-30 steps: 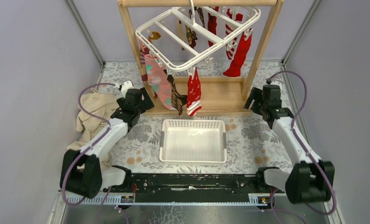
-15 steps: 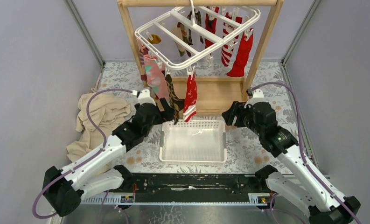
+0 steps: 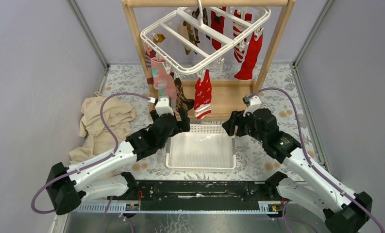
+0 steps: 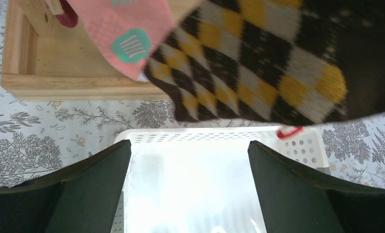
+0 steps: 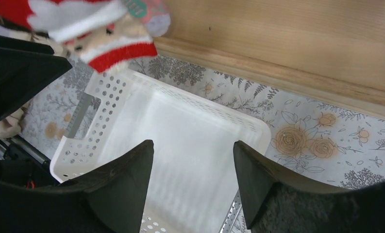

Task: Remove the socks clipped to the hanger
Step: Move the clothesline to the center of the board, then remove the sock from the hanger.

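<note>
While the white plastic hanger (image 3: 229, 41), a rectangular grid of thin crossbars, is hanging tilted by its hook from the wooden rack (image 3: 224, 99), the socks are dangling from its small clips. A knitted argyle sock (image 4: 258, 73) in brown, black, yellow and cream diamonds is drooping at the frame's near corner, overlapping a smooth pink sock (image 4: 127, 29) with a green patch. Just beside them a red-and-white patterned sock (image 3: 203, 94) is hanging, and a plain red sock (image 3: 248, 58) is dangling at the far right.

Reaching up from below, the left gripper (image 4: 189, 145) is holding its dark wedge-shaped fingers wide apart right under the argyle toe, gripping nothing. Across from it the right gripper (image 5: 192, 145) is pointing toward the patterned sock's fuzzy toe, its fingers also standing apart around no cloth.

Beneath both, a white perforated plastic basket (image 3: 201, 128) with rounded corners is sitting on the grey floral tablecloth (image 3: 268, 141), just in front of the rack's flat wooden base. A crumpled beige cloth heap (image 3: 105, 121) is lying at the left.
</note>
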